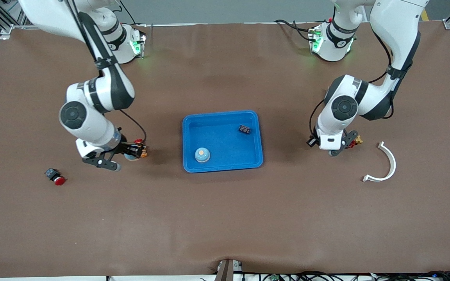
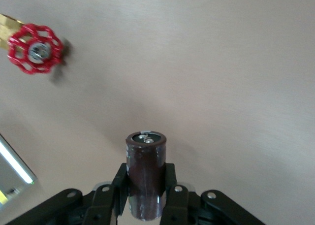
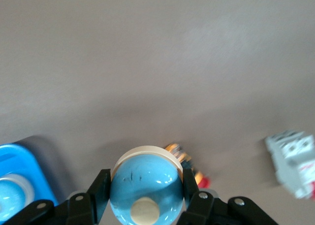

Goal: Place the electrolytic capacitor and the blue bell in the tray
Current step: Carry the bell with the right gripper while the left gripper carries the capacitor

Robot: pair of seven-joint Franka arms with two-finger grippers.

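Left claw [image 2: 146,198] clamped on upright electrolytic capacitor [image 2: 145,178], red valve [image 2: 35,48] nearby. Right claw [image 3: 146,198] clamped on blue bell [image 3: 146,188] beside tray [image 1: 222,166]. Risk: smooth dome slipping out mid-carry.

No readable text, labels or numbers anywhere (capacitor sleeve markings illegible), no signs

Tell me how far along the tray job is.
Done: a blue bell and a small dark part lie in the tray. In hand: the right gripper grips a second blue bell, and the left gripper grips the capacitor, both over the table, not the tray. Left: carry both over and release.
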